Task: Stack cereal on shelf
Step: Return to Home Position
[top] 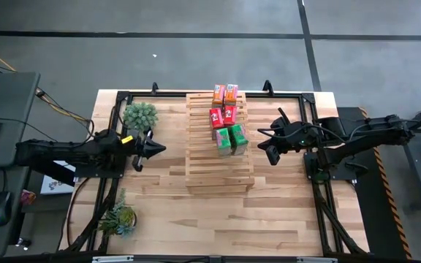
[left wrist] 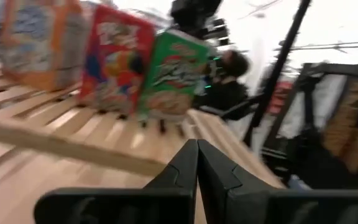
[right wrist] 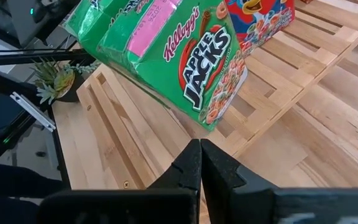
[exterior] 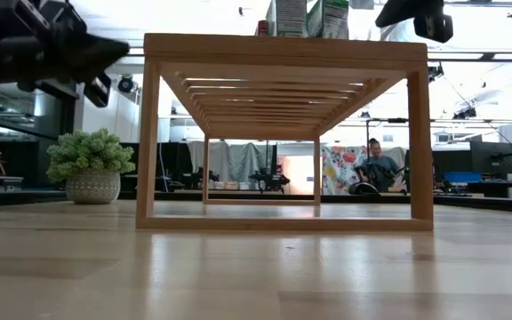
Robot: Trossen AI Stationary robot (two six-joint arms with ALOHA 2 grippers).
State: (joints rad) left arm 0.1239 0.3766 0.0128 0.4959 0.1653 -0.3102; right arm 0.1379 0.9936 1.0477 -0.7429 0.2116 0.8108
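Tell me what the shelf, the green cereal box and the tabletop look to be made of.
Shelf: light unpainted wood with a matte finish; grain and separate slats show.
Green Apple Jacks box: probably printed cardboard with a slight sheen, going by its folded edges and full-colour print.
Tabletop: wooden planks of mixed tone, smooth and perhaps sealed; the joints between the strips show.

Cereal boxes (top: 226, 117) crowd one shelf (top: 218, 169) end; rest seemingly open

Matte black jointed left arm (top: 57, 155), right arm (top: 364, 135) with looped black cables (top: 319, 131), yellow tag (top: 126, 139) beside tapered left claw (top: 158, 149)
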